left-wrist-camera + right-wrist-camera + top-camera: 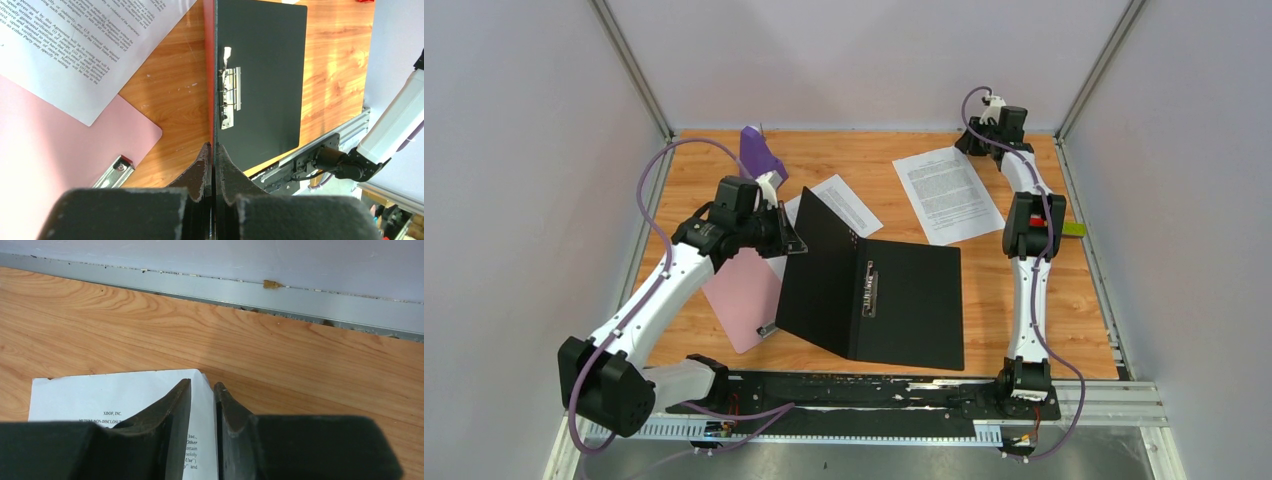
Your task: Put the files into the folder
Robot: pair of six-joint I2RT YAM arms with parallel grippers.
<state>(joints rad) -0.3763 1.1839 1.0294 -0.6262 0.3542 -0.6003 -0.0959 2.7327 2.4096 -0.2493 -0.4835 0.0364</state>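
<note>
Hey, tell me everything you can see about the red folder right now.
The folder lies open near the front of the table. It is black inside, and red shows only along the cover's edge. Its right half rests flat on the wood. The left cover stands up steeply, pinched at its outer edge by the shut left pincer. A metal clip sits on the flat half beside the spine. The folder looks like stiff board.

Behind the folder (894, 300) to its right lies one sheet (947, 193). The other sheet (849, 205) lies behind-left, overlapping the clipboard (744, 290) at the folder's left
</note>
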